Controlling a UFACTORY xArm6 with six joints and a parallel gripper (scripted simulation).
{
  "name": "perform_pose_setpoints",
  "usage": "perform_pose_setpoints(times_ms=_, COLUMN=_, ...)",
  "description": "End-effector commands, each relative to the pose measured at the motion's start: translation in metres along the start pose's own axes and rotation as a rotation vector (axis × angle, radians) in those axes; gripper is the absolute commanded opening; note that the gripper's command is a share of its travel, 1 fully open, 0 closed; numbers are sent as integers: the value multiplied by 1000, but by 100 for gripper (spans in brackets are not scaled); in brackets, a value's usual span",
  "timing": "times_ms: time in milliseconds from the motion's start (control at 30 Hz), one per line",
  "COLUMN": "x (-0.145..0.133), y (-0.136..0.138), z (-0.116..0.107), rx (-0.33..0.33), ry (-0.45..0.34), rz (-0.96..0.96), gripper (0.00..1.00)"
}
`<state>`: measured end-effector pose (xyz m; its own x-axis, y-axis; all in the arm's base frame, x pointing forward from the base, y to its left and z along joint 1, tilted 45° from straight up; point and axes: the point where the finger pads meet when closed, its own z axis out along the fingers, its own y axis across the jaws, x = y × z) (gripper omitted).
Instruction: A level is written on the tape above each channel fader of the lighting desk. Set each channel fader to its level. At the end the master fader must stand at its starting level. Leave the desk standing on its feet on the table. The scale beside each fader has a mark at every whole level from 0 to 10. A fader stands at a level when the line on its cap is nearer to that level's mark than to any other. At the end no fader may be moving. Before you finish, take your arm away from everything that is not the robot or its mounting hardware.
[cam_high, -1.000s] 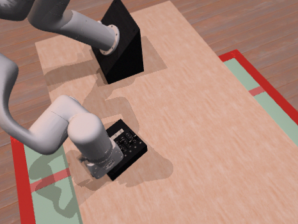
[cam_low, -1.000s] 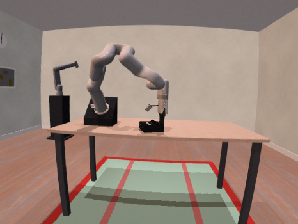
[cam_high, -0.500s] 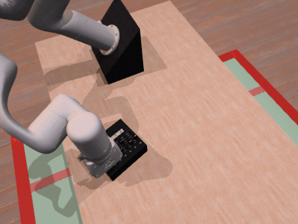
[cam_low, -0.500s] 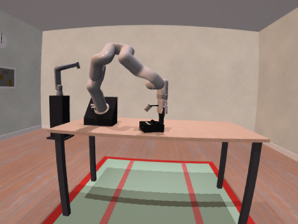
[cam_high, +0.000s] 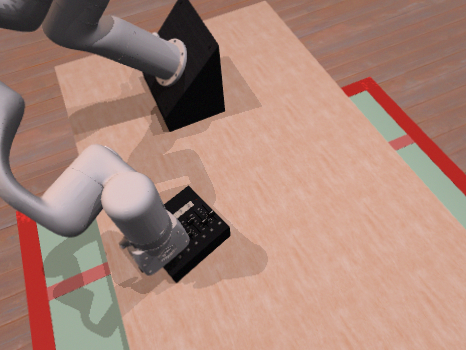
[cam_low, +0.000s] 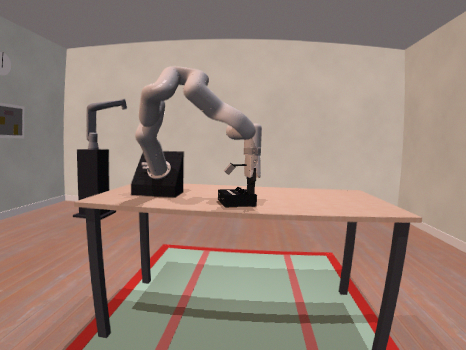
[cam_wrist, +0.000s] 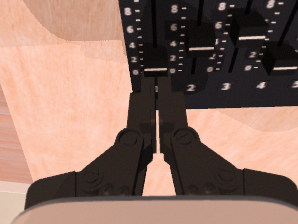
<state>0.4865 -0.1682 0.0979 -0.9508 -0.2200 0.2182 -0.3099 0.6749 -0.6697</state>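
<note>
From the top view, the lighting desk (cam_high: 202, 235) lies on the wooden table (cam_high: 310, 200), near its left edge and well apart from the black pedestal (cam_high: 192, 75) that carries the arm. The wrist (cam_high: 155, 240) covers the desk's left part, so the faders there and the claw are hidden; the tape labels are too small to read.

In the exterior view the desk (cam_low: 236, 197) stands flat on the table (cam_low: 300, 207), with the gripper (cam_low: 251, 186) pointing straight down onto its right end.

The wrist view shows the claw (cam_wrist: 157, 89) fully closed, with nothing between its fingers, its tips against the near side of the channel 1 fader cap (cam_wrist: 155, 63), whose line sits around mark 1. The neighbouring caps (cam_wrist: 201, 42) stand higher. The rightmost fader (cam_wrist: 285, 62) is cut off by the frame edge.
</note>
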Motion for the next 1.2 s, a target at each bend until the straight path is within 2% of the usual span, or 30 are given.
perform_pose_setpoints(times_ms=0, x=2, y=-1, z=-1, rx=1, ry=-3, rz=1, gripper=0)
perform_pose_setpoints(times_ms=1167, x=20, y=-1, z=-1, rx=1, ry=-3, rz=1, gripper=0)
